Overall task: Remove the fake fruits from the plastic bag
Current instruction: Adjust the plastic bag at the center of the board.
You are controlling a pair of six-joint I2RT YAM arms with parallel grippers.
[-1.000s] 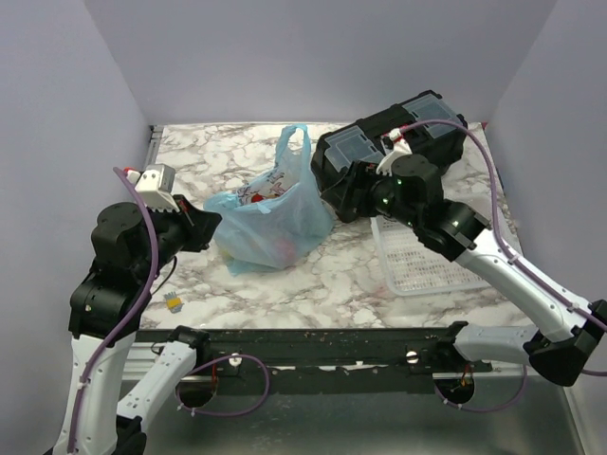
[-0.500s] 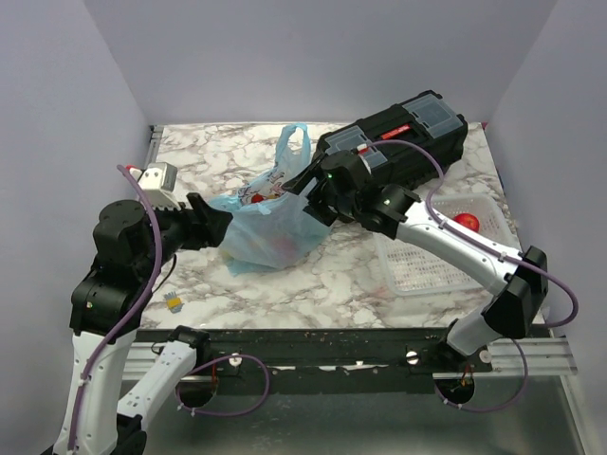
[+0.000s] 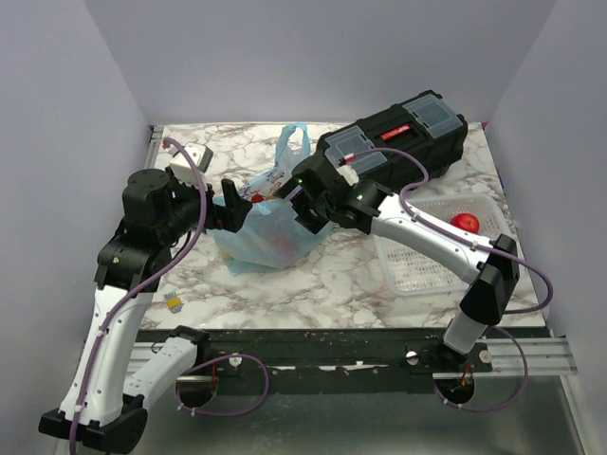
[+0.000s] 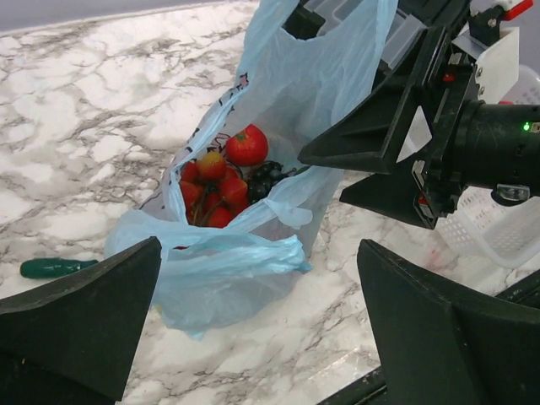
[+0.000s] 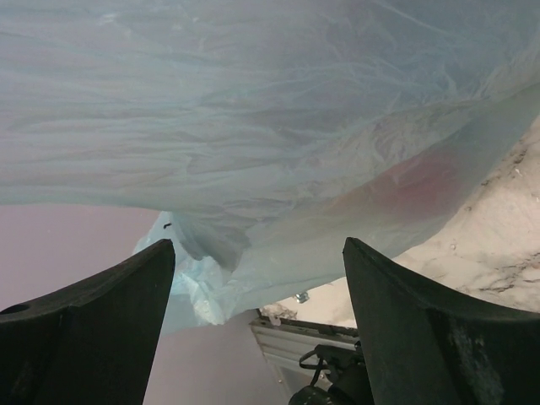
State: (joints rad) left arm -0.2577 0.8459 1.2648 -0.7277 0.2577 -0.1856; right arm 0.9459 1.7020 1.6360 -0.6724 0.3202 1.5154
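The plastic bag (image 3: 275, 237) lies at mid-table, the white basket (image 3: 417, 265) on its right holds just one red fruit (image 3: 465, 222), the left gripper (image 4: 257, 253) and right gripper (image 5: 257, 245) flank the bag, jaws spread and empty, and most fake fruits (image 4: 221, 181) remain to be lifted out.

The right pincer (image 5: 257, 243) gapes wide at the plastic bag (image 5: 253, 110) — a reddish patch (image 5: 413, 181) shows through.
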